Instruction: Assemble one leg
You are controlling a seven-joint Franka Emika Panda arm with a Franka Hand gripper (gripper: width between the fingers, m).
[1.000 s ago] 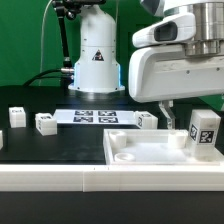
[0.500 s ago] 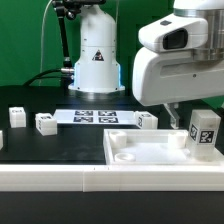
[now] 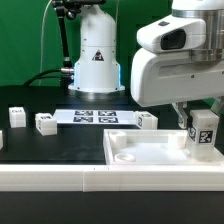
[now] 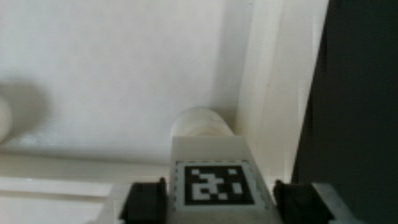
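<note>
Upright at the corner on the exterior view's right: a small white plastic rectangular post, the leg (image 3: 205, 132), taller than wide, black-and-white square tag facing the exterior camera. Clamped from both sides by the arm's two-finger gripper (image 3: 203, 122), jaws closed against the post's flanks. In the wrist view, the same leg (image 4: 215, 165) with its tag towards the lens, dark fingers (image 4: 146, 198) pressed on either side, the gripper (image 4: 217, 200) centred on it, and the rounded far end pointing down into a corner pocket. Contact with the pocket floor: impossible to tell.

Directly beneath, a large flat white square plastic panel (image 3: 150, 160) with recessed corner sockets, lying flat on the black table (image 3: 40, 145). In the wrist view, its raised rim (image 4: 267, 70) just beside the leg's tip.

Beyond the panel's far edge, a thin flat white marker board (image 3: 95, 117) carrying two rows of tags. Just at that board's end on the exterior view's right, a small white tagged block (image 3: 148, 121). Towards the exterior view's left, a second block (image 3: 45, 122) near the board and a third block (image 3: 17, 116) farther out.

Behind all of this, the white rounded arm base (image 3: 97, 55) against a green backdrop (image 3: 25, 40).
</note>
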